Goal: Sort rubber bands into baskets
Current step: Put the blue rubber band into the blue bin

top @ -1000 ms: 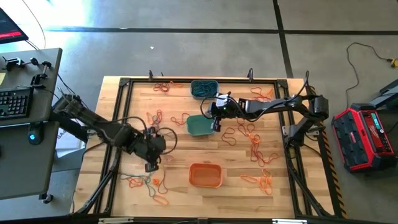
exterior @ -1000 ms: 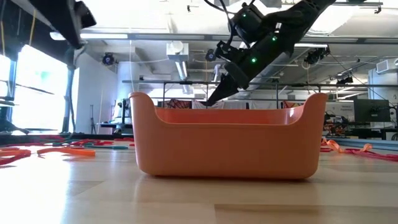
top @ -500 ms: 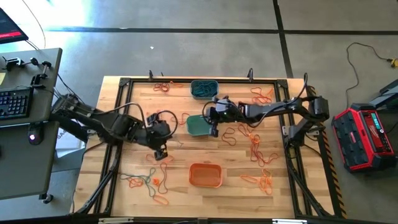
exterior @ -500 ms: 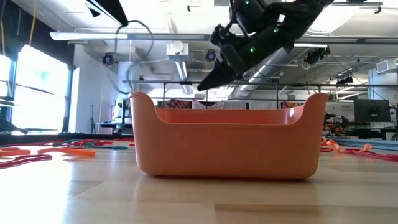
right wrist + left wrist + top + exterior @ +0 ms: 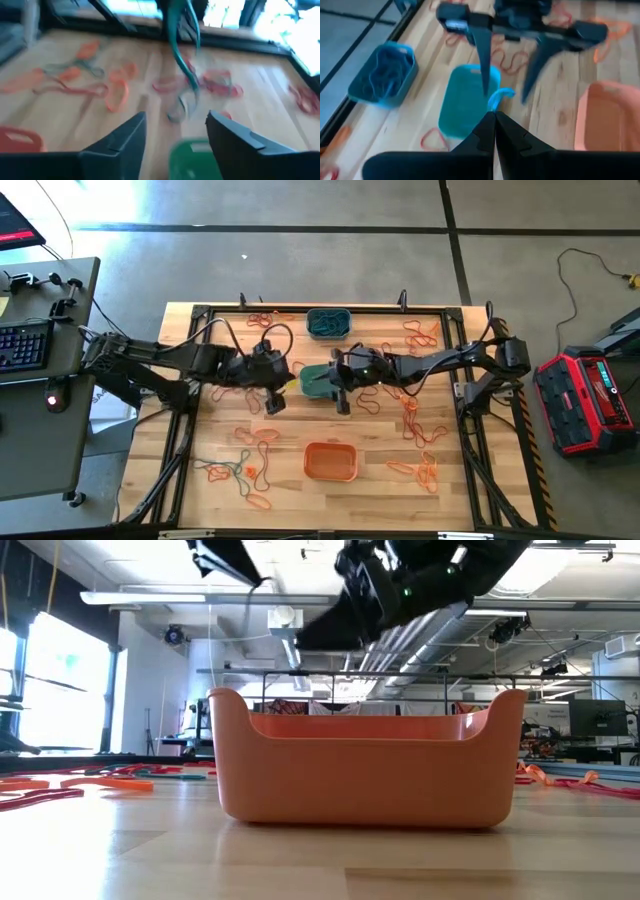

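Grippers meet over the teal-green basket [image 5: 319, 381] mid-table. Left gripper [image 5: 494, 116] has its fingers pinched together on a blue-teal rubber band [image 5: 499, 96], which dangles just above that basket; from the right wrist view the same band [image 5: 181, 47] hangs as a long loop. Right gripper [image 5: 341, 386] sits at the basket's right side, jaws spread wide, nothing in them.

Step in hand, as I read it: drop the teal band into the matching basket. To do it well, centre the hanging loop between the right gripper's jaws, not on a fingertip, then close them on it; the band could snag on a finger or drape outside the jaws. The two grippers are very near each other, so the right one should come to the band and close on it before the left lets go.

Other baskets: grey-blue basket [image 5: 328, 322] at the far edge, already holding bluish bands; orange basket [image 5: 330, 461] nearer the front, close in front of the low camera [image 5: 365, 768]. Loose rubber bands [image 5: 415, 415], mostly orange and red, are scattered across the wooden table [image 5: 290, 430], with a cluster at the front left [image 5: 240, 473].

Room: concrete floor, a desk with keyboard [image 5: 22, 345] at left, a red box [image 5: 588, 400] at right, open ceiling with ducts in the low view.
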Robot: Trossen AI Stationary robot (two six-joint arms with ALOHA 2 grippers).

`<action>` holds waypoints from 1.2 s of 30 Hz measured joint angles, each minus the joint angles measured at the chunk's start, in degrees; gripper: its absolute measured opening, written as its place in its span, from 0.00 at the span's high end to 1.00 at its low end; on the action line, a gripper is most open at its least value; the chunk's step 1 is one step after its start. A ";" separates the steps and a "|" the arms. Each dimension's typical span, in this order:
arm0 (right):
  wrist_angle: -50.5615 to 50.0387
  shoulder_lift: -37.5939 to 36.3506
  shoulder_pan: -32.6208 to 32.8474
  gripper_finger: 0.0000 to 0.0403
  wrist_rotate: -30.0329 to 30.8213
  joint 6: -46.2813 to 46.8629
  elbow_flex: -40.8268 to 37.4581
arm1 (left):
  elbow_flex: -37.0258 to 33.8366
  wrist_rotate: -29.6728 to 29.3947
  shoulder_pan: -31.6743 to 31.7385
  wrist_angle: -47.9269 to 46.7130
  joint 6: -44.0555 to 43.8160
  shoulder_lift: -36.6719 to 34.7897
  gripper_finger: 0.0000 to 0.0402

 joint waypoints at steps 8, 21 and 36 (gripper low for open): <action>6.33 0.00 1.40 0.48 3.70 -1.17 0.00 | 0.00 2.81 3.01 6.07 4.98 0.02 1.00; 7.30 0.00 1.68 0.95 5.94 -1.64 0.00 | -0.02 1.02 3.02 6.98 7.77 0.02 1.00; 7.01 0.00 1.62 1.00 10.87 0.16 0.00 | -3.12 -7.15 2.84 7.09 11.20 0.02 0.85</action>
